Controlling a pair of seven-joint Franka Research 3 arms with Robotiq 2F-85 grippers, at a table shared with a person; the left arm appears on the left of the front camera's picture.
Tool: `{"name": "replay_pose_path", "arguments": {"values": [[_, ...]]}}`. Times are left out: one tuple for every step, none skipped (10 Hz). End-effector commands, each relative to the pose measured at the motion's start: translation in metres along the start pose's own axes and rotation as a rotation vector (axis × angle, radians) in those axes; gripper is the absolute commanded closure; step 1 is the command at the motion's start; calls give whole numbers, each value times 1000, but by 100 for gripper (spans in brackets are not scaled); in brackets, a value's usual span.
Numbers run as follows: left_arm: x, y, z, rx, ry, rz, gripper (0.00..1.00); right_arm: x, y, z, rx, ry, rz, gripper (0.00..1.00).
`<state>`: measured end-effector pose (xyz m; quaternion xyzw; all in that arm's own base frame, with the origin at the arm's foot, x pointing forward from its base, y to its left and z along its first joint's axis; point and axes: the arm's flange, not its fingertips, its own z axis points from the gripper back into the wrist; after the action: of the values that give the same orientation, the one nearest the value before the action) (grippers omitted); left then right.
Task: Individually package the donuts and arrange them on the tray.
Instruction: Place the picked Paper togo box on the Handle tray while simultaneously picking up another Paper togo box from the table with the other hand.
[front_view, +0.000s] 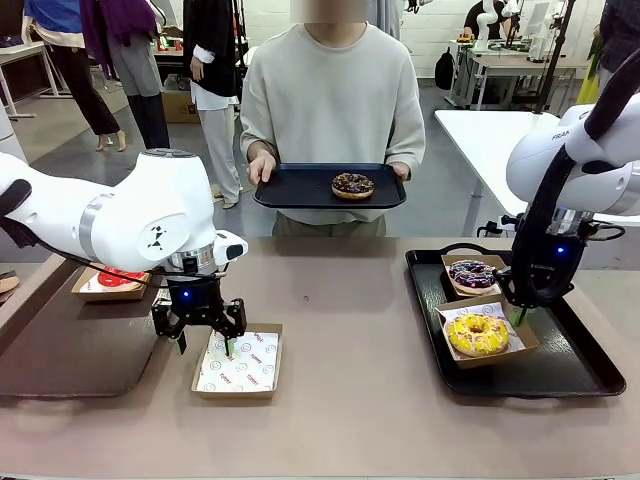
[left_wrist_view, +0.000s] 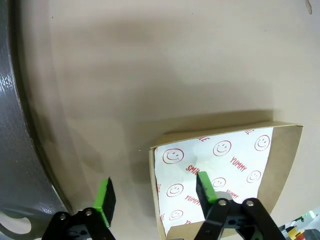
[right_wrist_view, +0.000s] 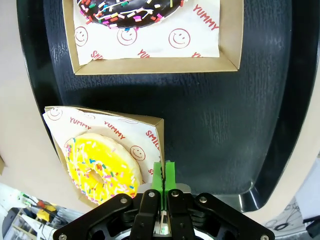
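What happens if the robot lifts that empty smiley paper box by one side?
The empty box looks like thin cardboard, so it is probably light. Its wall may bend when pinched. The paper liner could slip if it tilts.

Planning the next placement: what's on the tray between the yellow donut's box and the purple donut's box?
Nothing: in the right wrist view, bare black tray separates the yellow donut's box from the purple donut's box.

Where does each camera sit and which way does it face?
Front: between the arms, facing the person across the table; left arm, right arm show.
Left wrist: looks down on the empty box; open left gripper straddles its wall.
Right wrist: looks down on the black tray; right gripper pinches the yellow donut's box.
Shared: front also shows that empty box.
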<state>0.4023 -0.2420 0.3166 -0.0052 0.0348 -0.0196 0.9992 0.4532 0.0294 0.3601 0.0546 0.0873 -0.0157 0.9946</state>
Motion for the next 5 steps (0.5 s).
{"name": "replay_pose_path", "arguments": {"values": [[5, -3, -1, 24, -29, 12, 94, -3, 1, -4, 28, 9, 13, 99], [5, -3, -1, 25, -29, 12, 100, -3, 1, -4, 29, 10, 11, 99], [5, -3, -1, 25, -27, 11, 100, -2, 0, -5, 28, 12, 6, 99], [5, -3, -2, 25, -25, 10, 100, -1, 0, -6, 24, 13, 4, 99], [5, -3, -2, 26, -25, 10, 93, -1, 0, -7, 22, 16, 4, 99]]}}
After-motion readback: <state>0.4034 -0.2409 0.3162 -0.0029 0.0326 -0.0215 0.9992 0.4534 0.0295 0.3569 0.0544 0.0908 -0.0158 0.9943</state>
